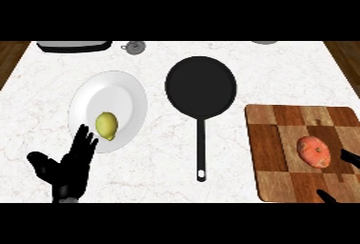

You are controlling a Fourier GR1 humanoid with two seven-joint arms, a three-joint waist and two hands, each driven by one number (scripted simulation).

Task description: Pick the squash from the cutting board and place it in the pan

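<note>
Nearest the robot, the right hand (pixel 349 156) barely enters at the right edge. Only two dark fingertips show, spread apart and holding nothing. The squash (pixel 314 151), orange-pink and lying on its side, rests on the wooden cutting board (pixel 271 143), just left of the upper fingertip and not yet grasped. At the opposite side, well to the left, the left hand (pixel 67 164) rests open over the bench (pixel 162 157), fingers up. The step in hand looks like the approach to the grasp. Next, the right hand would need to come further over the board, close round the squash, lift it, and carry it left and away. The pan (pixel 200 83), black and round, lies left of and beyond the right hand. Its long handle (pixel 201 152) points back toward the robot, with a strip of bare bench between it and the board, so the path looks open. Left of the pan, just beyond the left hand, a white plate (pixel 123 90) holds a lemon (pixel 106 125). Farthest off, a grey tray (pixel 74 46) sits at the bench's back edge.
</note>
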